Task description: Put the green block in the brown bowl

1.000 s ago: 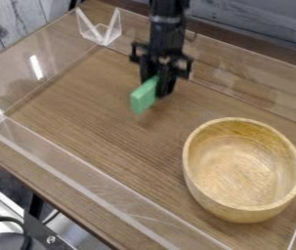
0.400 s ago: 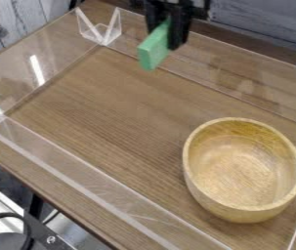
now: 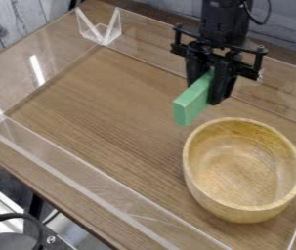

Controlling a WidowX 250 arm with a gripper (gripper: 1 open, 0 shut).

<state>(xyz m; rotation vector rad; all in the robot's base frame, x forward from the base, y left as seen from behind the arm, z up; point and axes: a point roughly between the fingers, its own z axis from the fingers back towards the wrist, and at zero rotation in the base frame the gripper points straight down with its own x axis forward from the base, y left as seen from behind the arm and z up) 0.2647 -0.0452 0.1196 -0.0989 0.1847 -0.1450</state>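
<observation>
Gripper [image 3: 217, 86] pinching the green block [image 3: 194, 98] at its upper end, tilted, above the wooden table [image 3: 98, 117], just beyond the brown bowl [image 3: 244, 168] far-left rim.

Single raised view, angled down across wooden table [image 3: 98, 127], fairly near, bowl lower right
</observation>
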